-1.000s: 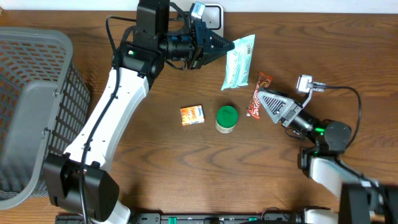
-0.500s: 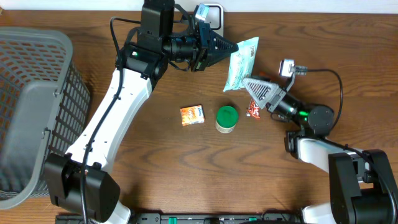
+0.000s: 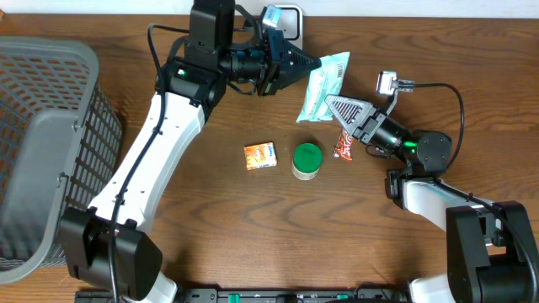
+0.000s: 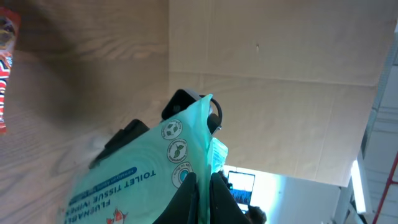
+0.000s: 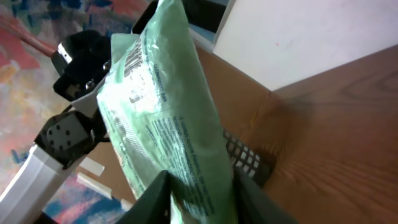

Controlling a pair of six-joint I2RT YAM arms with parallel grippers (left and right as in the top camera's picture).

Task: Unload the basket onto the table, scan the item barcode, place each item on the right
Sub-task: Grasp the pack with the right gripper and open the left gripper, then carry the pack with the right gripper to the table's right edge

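The item is a pale green pack of toilet tissue wipes (image 3: 327,77), lifted off the table at the back centre. My left gripper (image 3: 317,61) is shut on the pack's top edge; in the left wrist view the pack (image 4: 140,180) hangs from the pinched fingertips of that gripper (image 4: 203,182). My right gripper (image 3: 331,106) has its jaws closed around the pack's lower right corner. In the right wrist view the pack (image 5: 168,112) fills the gap between the right gripper's (image 5: 200,194) fingers, and printed bars like a barcode (image 5: 132,62) show near its top.
A grey mesh basket (image 3: 42,126) stands at the left. On the table lie a small orange box (image 3: 260,155), a green-lidded jar (image 3: 306,159) and a red snack packet (image 3: 344,145). A white device (image 3: 290,18) sits at the back edge.
My right arm swung left and up to the pack, and its wide-open jaws closed on the pack's lower corner. The pack tilted a little. The left gripper stayed shut on the top edge.
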